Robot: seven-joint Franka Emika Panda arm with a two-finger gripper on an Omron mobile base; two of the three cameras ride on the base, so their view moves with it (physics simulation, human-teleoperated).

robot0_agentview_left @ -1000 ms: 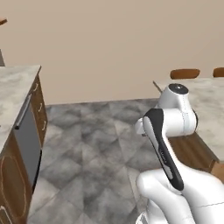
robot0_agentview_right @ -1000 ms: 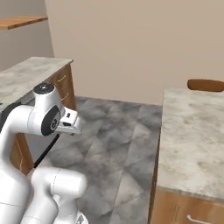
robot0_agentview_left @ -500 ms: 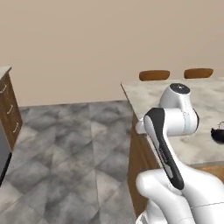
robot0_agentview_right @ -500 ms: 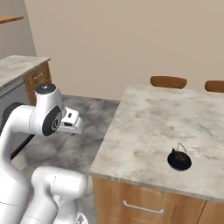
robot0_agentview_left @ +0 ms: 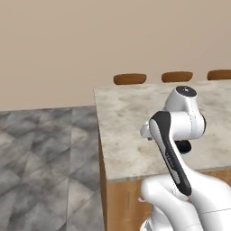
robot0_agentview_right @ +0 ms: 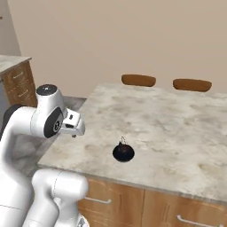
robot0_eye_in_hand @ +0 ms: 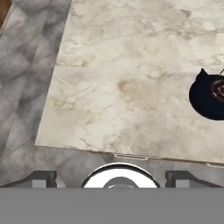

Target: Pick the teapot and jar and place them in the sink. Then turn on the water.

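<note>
Fingers (robot0_eye_in_hand: 43, 178) spread wide, nothing between them — gripper (robot0_eye_in_hand: 111, 179) hangs off the near edge of the beige marble island counter (robot0_eye_in_hand: 131, 78). Small squat black teapot (robot0_eye_in_hand: 209, 97) with thin wire loop handle sits ahead of the fingertips and well off to their right, upright on the counter, near its front edge — reach needs a rightward shift first.

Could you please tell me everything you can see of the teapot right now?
The teapot is small, squat, round and glossy black, with a thin wire loop handle standing up on top. It sits upright on the marble island counter near its front edge, alone, touched by nothing. In the hand view a short pointed spout shows.
</note>
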